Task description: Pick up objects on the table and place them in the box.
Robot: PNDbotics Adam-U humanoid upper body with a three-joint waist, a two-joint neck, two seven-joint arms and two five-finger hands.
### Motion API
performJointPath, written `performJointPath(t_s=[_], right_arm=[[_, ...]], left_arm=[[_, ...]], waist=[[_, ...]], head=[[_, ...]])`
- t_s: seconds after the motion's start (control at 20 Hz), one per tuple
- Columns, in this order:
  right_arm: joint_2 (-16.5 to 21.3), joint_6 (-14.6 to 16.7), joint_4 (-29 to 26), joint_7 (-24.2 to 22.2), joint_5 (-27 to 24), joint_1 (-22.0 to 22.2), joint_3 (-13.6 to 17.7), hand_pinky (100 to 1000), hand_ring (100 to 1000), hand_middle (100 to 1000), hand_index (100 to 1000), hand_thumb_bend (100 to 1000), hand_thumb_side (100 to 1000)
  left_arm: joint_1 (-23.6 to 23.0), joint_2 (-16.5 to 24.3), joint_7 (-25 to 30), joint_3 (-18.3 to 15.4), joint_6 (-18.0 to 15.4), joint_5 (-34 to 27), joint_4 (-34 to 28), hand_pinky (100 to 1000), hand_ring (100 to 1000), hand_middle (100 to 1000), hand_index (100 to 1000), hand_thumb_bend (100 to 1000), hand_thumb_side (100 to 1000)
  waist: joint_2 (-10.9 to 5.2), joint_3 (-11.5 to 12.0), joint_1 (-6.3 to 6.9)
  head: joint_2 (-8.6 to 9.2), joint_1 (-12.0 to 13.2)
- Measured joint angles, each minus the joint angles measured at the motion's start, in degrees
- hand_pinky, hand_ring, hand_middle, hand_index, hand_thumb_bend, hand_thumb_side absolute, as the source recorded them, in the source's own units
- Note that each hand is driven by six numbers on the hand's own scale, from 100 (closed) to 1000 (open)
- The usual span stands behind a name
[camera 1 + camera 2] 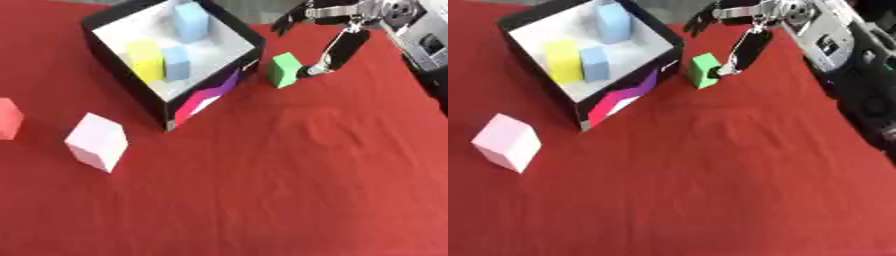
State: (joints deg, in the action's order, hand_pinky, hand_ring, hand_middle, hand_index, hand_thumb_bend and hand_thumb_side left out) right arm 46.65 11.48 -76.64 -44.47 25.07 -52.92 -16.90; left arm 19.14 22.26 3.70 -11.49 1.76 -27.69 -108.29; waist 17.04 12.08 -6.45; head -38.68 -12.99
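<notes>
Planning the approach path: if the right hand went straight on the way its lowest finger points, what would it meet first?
Most likely the green block. The right hand points down-left, its fingertip near the block but not touching it. Left of the block stands the box. Depth is unclear.

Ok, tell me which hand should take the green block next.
Right. The right hand already reaches in beside the green block, a fingertip near but not touching it, just outside the box. No left hand shows in either view.
</notes>
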Motion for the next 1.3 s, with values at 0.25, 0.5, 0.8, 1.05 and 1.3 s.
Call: performJointPath(t_s=[0.25,0.5,0.8,1.05,1.3], right_arm=[[0.0,0.6,0.8,0.2,2.4,0.0,-0.1,975,943,852,951,429,250],[-0.1,1.1,2.0,1.3,4.9,0.0,0.1,972,947,852,948,430,272],[-0.1,1.3,3.0,3.1,7.1,-0.6,0.3,971,948,855,947,432,283],[-0.5,1.6,3.6,3.6,7.9,-1.0,0.3,970,951,857,946,433,303],[-0.5,1.8,4.0,3.8,9.1,-1.0,0.6,969,956,860,949,433,318]], left_arm=[[0.0,0.0,0.1,0.0,0.0,0.0,0.2,857,734,795,764,236,747],[0.1,0.0,0.2,0.0,0.1,0.0,0.3,858,735,796,764,235,751],[0.5,0.0,0.5,0.0,0.0,0.1,0.3,858,735,796,764,235,753],[1.0,0.0,0.5,0.0,0.0,0.3,0.3,857,735,797,764,235,753],[1.2,0.0,0.5,0.0,0.0,0.3,0.3,857,735,797,764,235,756]], waist=[[0.34,0.1,0.00],[0.96,0.1,0.00],[1.80,0.4,-0.04],[2.33,1.0,-0.40],[2.58,1.1,-0.41]], head=[[0.00,0.1],[0.07,0.1],[0.60,-0.2],[1.29,-0.3],[1.59,-0.5]])
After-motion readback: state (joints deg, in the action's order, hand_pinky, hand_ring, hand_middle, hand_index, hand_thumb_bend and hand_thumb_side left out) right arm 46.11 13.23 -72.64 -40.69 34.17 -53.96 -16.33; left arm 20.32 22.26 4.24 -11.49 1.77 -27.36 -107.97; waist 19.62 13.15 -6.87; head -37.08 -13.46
